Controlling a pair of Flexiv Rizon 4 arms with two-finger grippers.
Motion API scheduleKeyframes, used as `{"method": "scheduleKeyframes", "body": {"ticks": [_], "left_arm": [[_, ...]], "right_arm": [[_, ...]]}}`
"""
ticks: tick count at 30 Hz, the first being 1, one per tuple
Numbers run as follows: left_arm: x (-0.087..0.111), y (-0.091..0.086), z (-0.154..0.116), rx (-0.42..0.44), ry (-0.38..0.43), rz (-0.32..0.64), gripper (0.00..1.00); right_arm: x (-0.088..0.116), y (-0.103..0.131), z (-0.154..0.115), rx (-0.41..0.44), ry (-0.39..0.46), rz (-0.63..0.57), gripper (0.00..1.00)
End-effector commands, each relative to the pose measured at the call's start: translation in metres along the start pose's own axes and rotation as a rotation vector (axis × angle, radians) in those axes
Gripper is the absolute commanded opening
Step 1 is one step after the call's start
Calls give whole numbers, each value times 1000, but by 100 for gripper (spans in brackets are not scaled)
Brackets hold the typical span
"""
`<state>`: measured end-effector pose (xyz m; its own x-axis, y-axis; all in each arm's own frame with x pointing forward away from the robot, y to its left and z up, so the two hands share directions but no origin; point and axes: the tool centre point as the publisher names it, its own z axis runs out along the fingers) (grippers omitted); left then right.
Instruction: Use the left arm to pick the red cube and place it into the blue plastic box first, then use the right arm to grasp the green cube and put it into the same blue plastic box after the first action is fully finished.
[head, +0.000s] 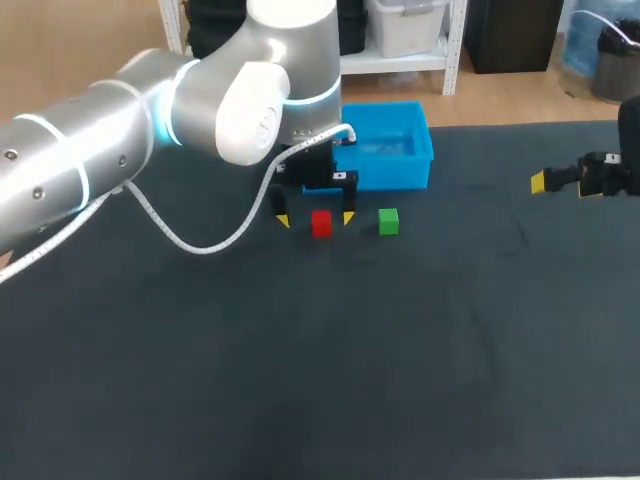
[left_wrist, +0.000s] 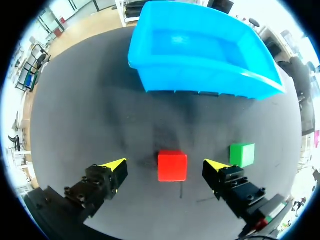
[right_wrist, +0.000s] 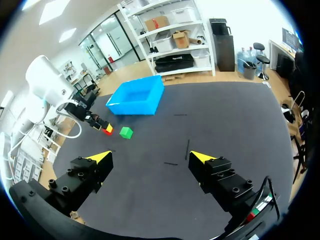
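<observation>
The left arm (head: 120, 130) comes in from the left across the dark table (head: 300, 380) and ends just in front of the blue plastic box (head: 395, 172). The left jaws stand wide, pointing down, with one yellow fingertip (left_wrist: 116, 165) on either side of the red cube (head: 321, 223). In the left wrist view the red cube (left_wrist: 172, 166) sits on the table between the two tips with a gap at each side, so neither finger touches it. Just right of it, outside the right-hand finger, lies the green cube (head: 388, 221), also on the table and apart from the red one (left_wrist: 242, 154). The blue plastic box (left_wrist: 200, 82) stands on the far side of both cubes, near them. Far to the right, the right arm (head: 610, 175) hangs over bare table, well apart from the cubes; the right jaws are wide, yellow tips (right_wrist: 100, 157) spread, holding nothing
</observation>
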<state>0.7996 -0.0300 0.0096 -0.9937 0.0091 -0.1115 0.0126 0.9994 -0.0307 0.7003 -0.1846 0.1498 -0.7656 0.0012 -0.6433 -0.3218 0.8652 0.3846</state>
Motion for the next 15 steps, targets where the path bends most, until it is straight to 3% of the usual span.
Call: {"method": "scheduleKeyframes", "body": {"ticks": [1,15], "left_arm": [[-1,1,5,7,-2,0,100],[-1,1,14,6,7,-12,100]], "right_arm": [[0,0,0,0,1,-1,100],[0,0,0,0,1,-1,100]]}}
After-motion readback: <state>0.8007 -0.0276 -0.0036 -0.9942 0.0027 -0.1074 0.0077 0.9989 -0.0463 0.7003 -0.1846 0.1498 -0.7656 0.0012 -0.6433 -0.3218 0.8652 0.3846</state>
